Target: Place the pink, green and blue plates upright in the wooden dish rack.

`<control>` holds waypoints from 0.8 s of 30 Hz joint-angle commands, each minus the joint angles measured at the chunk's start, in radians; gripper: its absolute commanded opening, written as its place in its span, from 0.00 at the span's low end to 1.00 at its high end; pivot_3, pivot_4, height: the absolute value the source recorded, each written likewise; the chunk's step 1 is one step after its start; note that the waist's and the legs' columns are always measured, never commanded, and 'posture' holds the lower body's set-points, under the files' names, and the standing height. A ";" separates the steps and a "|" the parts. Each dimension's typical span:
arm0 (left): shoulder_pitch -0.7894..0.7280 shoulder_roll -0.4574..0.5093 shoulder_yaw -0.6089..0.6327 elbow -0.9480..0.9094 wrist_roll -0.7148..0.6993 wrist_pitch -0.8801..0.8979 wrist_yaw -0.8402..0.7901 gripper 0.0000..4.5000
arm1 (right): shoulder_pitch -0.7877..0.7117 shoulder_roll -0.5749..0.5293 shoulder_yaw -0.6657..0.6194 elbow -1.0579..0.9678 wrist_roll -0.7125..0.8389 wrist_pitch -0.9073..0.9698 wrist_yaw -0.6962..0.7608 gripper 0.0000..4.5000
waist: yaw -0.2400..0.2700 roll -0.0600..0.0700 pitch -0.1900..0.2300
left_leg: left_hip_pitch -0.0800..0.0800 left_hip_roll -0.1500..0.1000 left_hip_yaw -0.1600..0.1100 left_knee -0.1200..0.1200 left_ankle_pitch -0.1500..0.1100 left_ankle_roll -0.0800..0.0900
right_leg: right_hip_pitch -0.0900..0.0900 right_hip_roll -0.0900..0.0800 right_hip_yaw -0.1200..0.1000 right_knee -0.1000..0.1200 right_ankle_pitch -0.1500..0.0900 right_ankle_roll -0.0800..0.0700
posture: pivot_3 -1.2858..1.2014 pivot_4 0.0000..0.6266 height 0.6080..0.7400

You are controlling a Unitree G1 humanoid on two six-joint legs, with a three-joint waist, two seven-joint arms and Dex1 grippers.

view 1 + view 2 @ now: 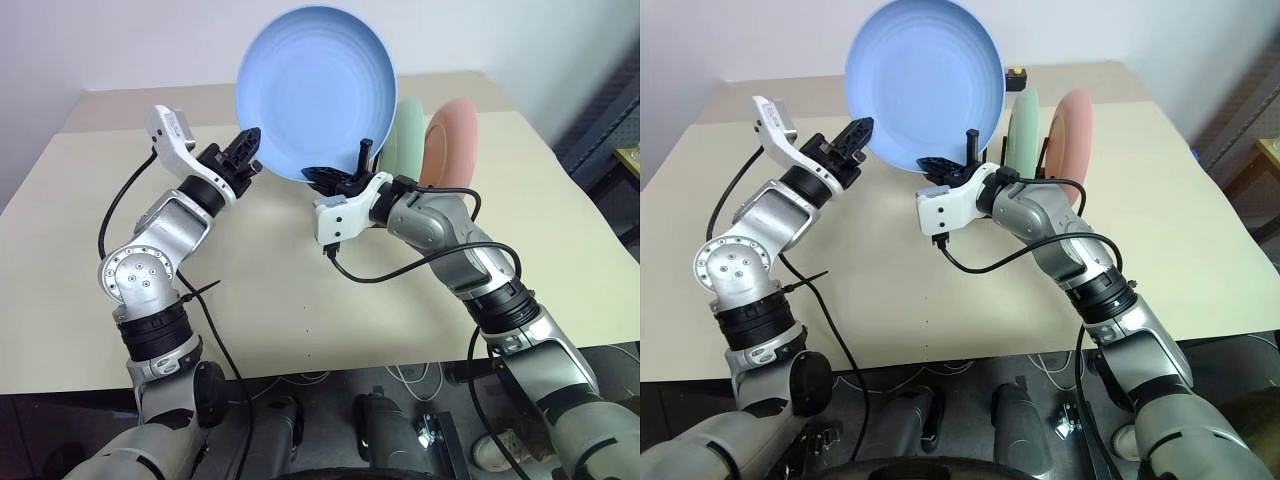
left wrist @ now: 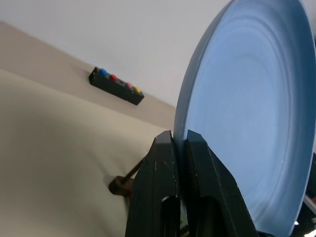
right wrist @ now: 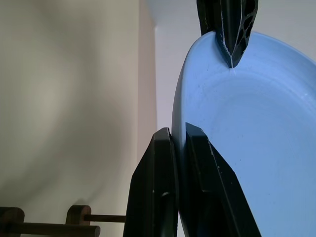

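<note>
**Blue plate held by both arms, ready to hand across**

I have the blue plate [image 1: 315,95] upright in the air, pinched on two edges at once. My left gripper [image 1: 246,150] has its fingers clamped on the rim at the plate's left side, and my right gripper [image 1: 340,178] is closed on the lower rim. The green plate [image 1: 407,135] and pink plate [image 1: 449,140] already stand on edge just behind and beyond my right gripper, so I judge the blue one is the last to go in.

To do this well, I would make sure the right grip is firm before easing the left fingers apart, then pull the left arm straight away from the rim so it does not twist the plate. After that, keep the plate vertical and lower it into the free slot on the near side of the green plate.

The wooden rack [image 3: 74,219] is mostly hidden; I see just a few pegs beneath my right gripper, so I cannot tell which slots are free
</note>
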 commanded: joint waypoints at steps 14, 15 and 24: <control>-0.097 0.275 0.054 0.180 -0.061 -0.100 -0.230 0.99 | -0.102 -0.022 -0.062 0.008 -0.042 0.004 -0.082 0.00 | -0.002 0.000 0.000 | 0.000 0.000 0.000 -0.001 0.001 -0.001 | 0.000 0.001 0.000 0.000 0.000 0.000 | 0.52 0.24 1.00; -0.088 0.290 0.050 0.185 -0.066 -0.094 -0.257 0.99 | -0.109 -0.021 -0.068 0.013 -0.041 0.010 -0.089 0.00 | -0.002 0.000 0.000 | 0.000 0.000 0.000 -0.001 0.001 -0.001 | 0.000 0.001 0.000 -0.001 0.000 0.000 | 0.52 0.24 1.00; -0.021 0.343 -0.121 0.151 0.132 -0.270 -0.466 0.99 | -0.252 0.024 -0.269 0.037 0.183 0.132 -0.117 0.00 | -0.005 0.000 0.000 | 0.000 0.000 -0.001 -0.002 0.001 -0.001 | -0.001 0.000 0.000 -0.001 0.000 -0.001 | 0.52 0.24 1.00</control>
